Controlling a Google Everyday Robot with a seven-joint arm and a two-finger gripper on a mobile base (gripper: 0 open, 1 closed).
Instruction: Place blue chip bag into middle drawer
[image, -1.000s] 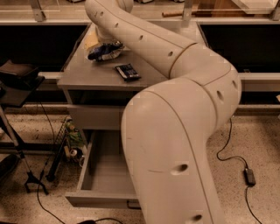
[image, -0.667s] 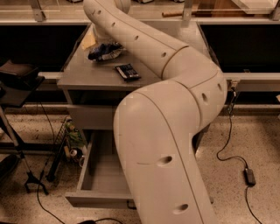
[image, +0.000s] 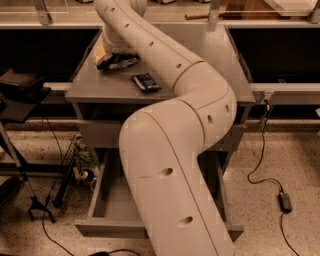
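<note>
The blue chip bag lies crumpled on the cabinet top at the back left. My arm reaches over the cabinet, and the gripper is down at the bag, mostly hidden behind the wrist. I cannot tell whether it touches the bag. The middle drawer is pulled open low at the cabinet's front. It shows a plain grey inside, and my arm covers its right half.
A small flat dark-blue packet lies on the cabinet top right of the bag. A yellowish finger of my gripper is at the bag. The upper drawer front is closed. Stands and cables are on the floor to the left, and a cable with an adapter to the right.
The arm's big lower links have shifted left and toward the camera, covering more of the open drawer. The bag and packet have not moved.
</note>
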